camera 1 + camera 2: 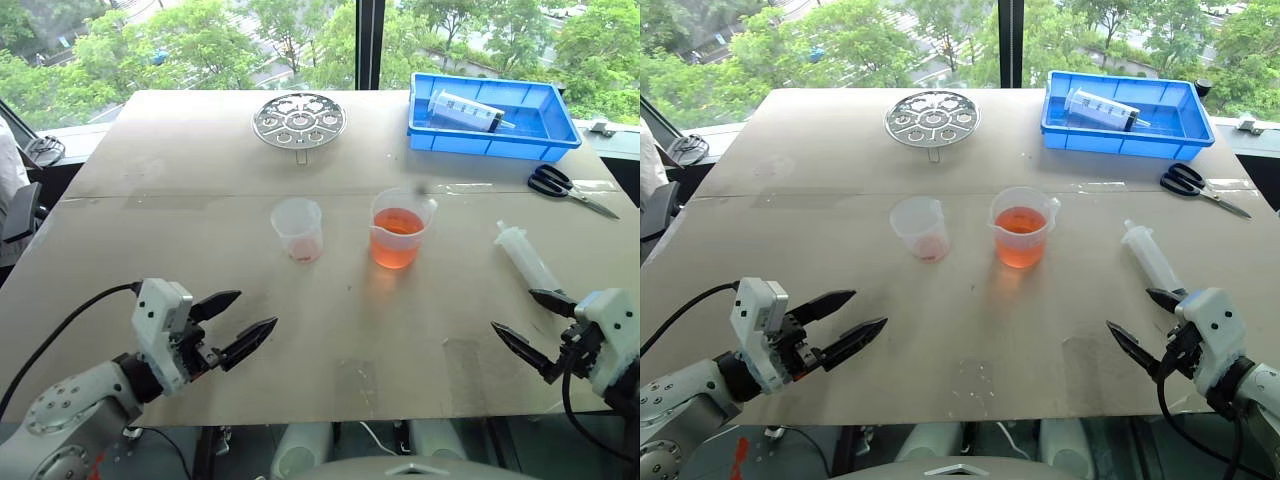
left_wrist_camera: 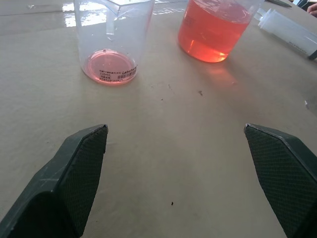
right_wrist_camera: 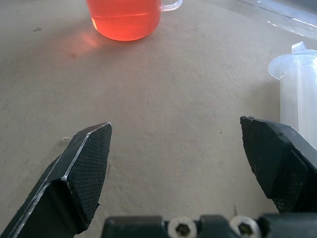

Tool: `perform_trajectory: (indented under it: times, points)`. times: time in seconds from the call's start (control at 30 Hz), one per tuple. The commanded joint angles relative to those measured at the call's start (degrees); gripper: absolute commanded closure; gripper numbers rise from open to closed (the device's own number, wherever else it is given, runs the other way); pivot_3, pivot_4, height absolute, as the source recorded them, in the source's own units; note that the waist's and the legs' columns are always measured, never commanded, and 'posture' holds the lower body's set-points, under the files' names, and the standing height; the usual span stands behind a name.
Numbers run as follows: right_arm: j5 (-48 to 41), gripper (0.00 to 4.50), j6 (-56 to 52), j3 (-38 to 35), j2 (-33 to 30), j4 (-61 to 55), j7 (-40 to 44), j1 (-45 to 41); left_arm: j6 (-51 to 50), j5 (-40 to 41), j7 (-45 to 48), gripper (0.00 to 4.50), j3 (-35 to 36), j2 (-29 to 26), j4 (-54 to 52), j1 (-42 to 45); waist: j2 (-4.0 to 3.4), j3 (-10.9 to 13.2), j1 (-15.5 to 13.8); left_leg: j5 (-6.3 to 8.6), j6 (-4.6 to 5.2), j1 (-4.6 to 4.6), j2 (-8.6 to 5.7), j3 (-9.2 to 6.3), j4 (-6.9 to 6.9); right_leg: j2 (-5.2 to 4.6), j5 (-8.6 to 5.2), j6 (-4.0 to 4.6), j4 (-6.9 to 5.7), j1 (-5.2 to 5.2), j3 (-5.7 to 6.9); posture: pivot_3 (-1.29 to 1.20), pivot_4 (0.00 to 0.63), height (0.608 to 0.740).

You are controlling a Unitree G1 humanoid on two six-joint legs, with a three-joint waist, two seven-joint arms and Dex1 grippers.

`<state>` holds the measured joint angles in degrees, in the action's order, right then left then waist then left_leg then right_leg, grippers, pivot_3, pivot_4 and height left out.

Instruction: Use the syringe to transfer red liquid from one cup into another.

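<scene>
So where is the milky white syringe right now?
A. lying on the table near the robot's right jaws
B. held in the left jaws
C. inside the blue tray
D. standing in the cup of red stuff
A: the syringe lies flat on the table just beyond the open right gripper, untouched.

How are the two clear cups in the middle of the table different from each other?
The spouted beaker is wider, with a pour spout and a handle at its rim; the narrower cup has a plain rim and tapered sides. The spouted beaker holds plenty of red liquid; the narrower cup has only a thin red film at its bottom. Both are clear plastic, standing upright side by side, apart.
</scene>
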<state>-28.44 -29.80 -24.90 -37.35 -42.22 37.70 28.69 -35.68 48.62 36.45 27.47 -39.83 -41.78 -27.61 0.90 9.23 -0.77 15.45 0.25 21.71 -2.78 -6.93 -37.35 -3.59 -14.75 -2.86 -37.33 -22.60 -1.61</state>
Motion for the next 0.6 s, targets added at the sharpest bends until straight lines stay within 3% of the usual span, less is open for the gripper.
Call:
perform_trajectory:
  times: [0.03,0.27,0.33,0.47,0.6]
  points:
    - [-2.8,0.04,-3.7,-0.9,-1.1,-3.5,-3.0,-4.4,1.3,0.6,0.2,0.00,0.5,-0.2,-1.8,1.8,0.00,0.0,0.0,0.00,0.00,0.00,0.00,0.00,0.00,0.00,0.00,0.00,0.00,0.00,0.00,0.00,0.150,0.740]
    - [-9.2,0.04,-19.4,-2.7,-8.2,-2.3,-8.2,-17.3,-0.7,5.3,-0.4,0.00,-1.9,-1.7,-2.3,11.4,0.06,0.0,-0.1,-0.02,0.00,-0.03,0.00,-0.01,-0.08,0.04,0.07,0.00,-0.10,0.01,0.05,0.00,0.150,0.740]
    - [-8.4,0.04,-23.8,-2.3,-13.2,-0.5,-8.5,-20.6,-0.9,6.2,1.8,0.00,-3.2,-3.7,-3.5,13.7,-0.02,0.0,-0.1,-0.01,0.00,0.06,-0.05,-0.03,-0.04,0.16,0.16,-0.17,-0.05,-0.04,0.09,0.00,0.150,0.740]
    - [-9.9,0.04,-38.7,2.4,-20.6,7.8,-10.3,-31.0,-0.7,7.1,6.8,0.00,-7.3,-7.6,-5.3,18.3,-0.04,0.0,0.2,-0.01,0.01,0.08,-0.09,0.09,-0.03,0.11,0.17,-0.17,0.10,-0.05,-0.01,0.00,0.150,0.740]
    - [-9.2,0.04,-44.2,9.2,-23.7,14.7,-9.1,-40.4,-0.5,7.3,9.0,0.00,-9.5,-9.0,-4.6,21.6,-0.09,0.1,0.4,-0.01,0.02,0.08,-0.03,0.22,0.06,0.12,0.18,-0.16,0.19,-0.05,-0.02,0.00,0.150,0.740]
